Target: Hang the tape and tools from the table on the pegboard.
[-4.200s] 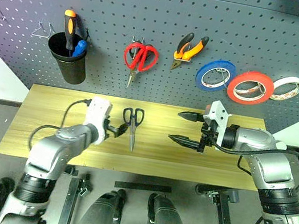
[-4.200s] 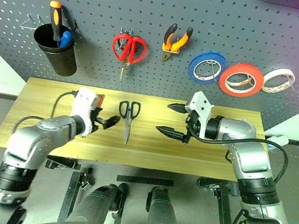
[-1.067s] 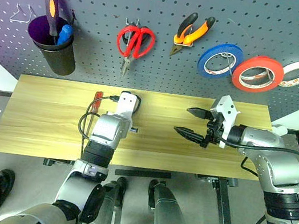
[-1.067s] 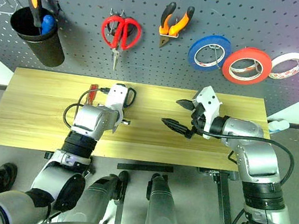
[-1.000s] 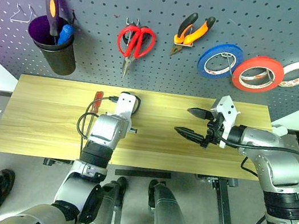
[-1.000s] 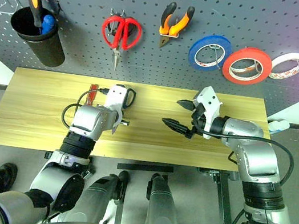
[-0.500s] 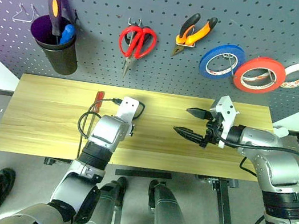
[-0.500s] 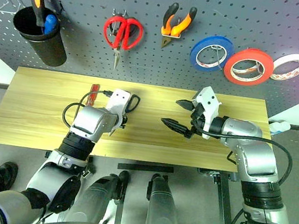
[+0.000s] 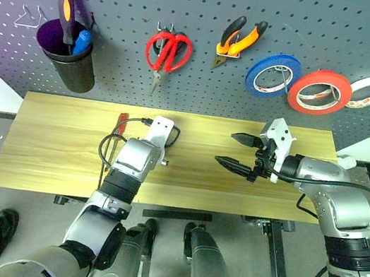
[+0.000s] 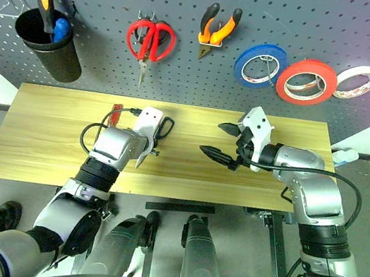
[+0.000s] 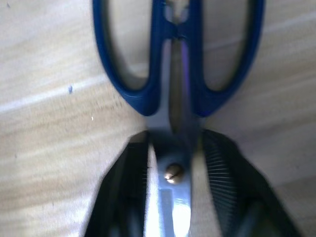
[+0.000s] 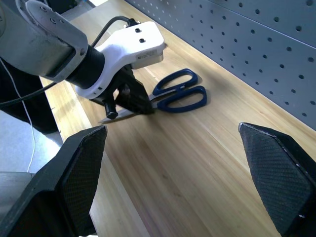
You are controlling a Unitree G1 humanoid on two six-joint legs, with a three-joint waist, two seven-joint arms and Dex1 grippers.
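From my head, my left gripper (image 10: 149, 148) sits low on the table (image 10: 40, 149) over the blue-handled scissors (image 10: 165, 127), my right gripper (image 9: 236, 152) spread wide and empty above the wood. My left wrist shows its fingers (image 11: 224, 182) closing on the scissors at the pivot. My right wrist shows the scissors lying flat.

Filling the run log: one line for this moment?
left tool: closing on blue-handled scissors at pivot | scissors: on wooden table | right tool: open, empty

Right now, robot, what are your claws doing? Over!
Left claw closing on blue-handled scissors at the pivot, on light wood table. Right claw open, empty. Nothing in the way.
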